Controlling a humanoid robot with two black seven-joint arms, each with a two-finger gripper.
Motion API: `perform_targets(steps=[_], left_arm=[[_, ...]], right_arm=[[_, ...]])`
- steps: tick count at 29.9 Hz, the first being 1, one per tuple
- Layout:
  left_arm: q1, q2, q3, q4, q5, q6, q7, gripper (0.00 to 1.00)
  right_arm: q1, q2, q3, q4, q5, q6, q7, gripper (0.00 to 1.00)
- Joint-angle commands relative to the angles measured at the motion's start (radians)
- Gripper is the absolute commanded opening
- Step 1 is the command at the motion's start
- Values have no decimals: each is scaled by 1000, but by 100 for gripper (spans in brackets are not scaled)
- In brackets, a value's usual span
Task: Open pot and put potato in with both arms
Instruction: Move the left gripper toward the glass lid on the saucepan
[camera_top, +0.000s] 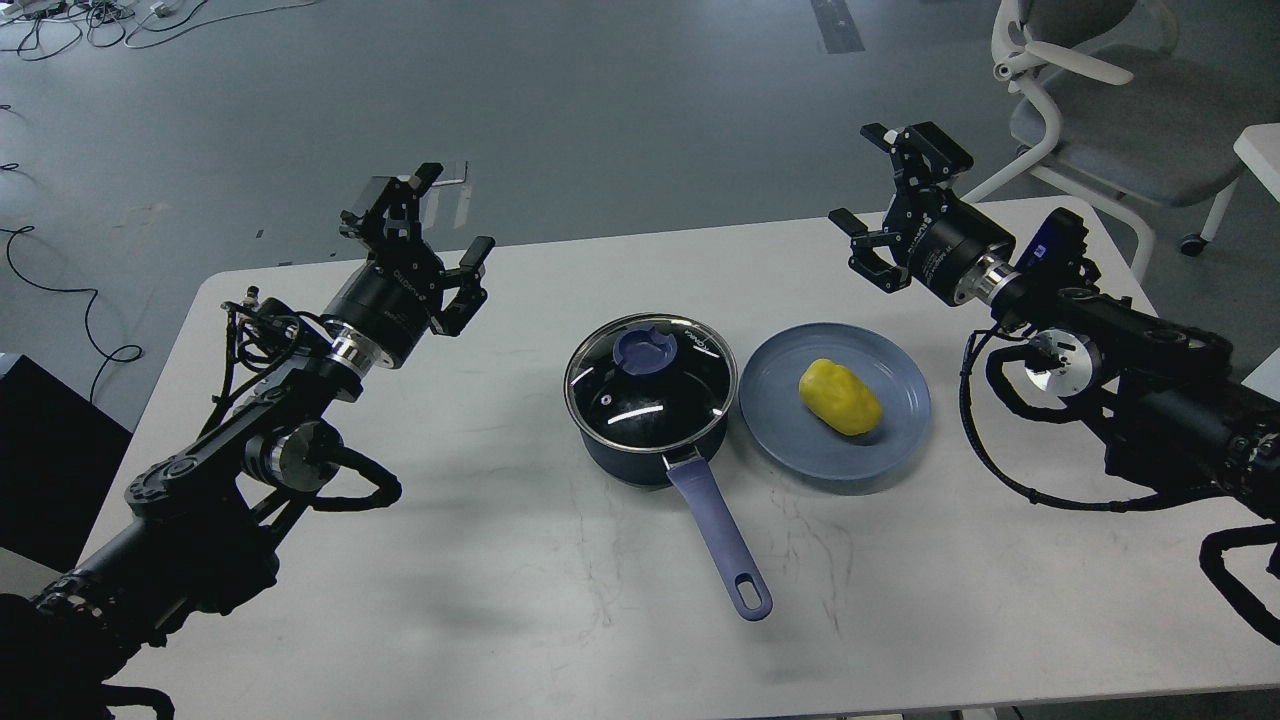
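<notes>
The dark navy pot (648, 440) stands at the middle of the white table, closed by a glass lid (650, 385) with a blue knob (648, 350). Its long blue-purple handle (722, 540) points toward the near edge. Just to its right the yellow potato (840, 396) lies on a shallow blue plate (790, 440). My left gripper (425, 230) hovers open, up and left of the pot, holding nothing. My right gripper (875, 195) hangs open above the table's far right, beyond the plate, also holding nothing.
A grey-and-white office chair (1085, 110) stands behind the table's far right corner. Cables (60, 290) lie on the grey floor at left. A black box (40, 450) sits beside the table's left edge.
</notes>
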Motion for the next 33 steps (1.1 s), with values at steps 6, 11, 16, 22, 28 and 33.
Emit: perform_targets(steps=[6, 11, 16, 22, 28, 33], left_arm=[[2, 14, 2, -24, -1, -2, 1, 98], [-13, 49, -1, -9, -7, -28, 0, 98], [-33, 74, 2, 18, -6, -85, 4, 98], [-33, 80, 2, 9, -1, -50, 0, 98], [-50, 81, 1, -15, 9, -50, 0, 98], [-102, 137, 13, -124, 133, 5, 0, 98]], right_arm=[[1, 2, -10, -47, 1, 0, 0, 100], [8, 5, -10, -73, 2, 0, 0, 100], [8, 7, -10, -73, 4, 0, 0, 100], [-7, 5, -13, -75, 2, 0, 0, 100], [-16, 5, -13, -75, 2, 0, 0, 100], [-15, 5, -13, -75, 2, 0, 0, 100]])
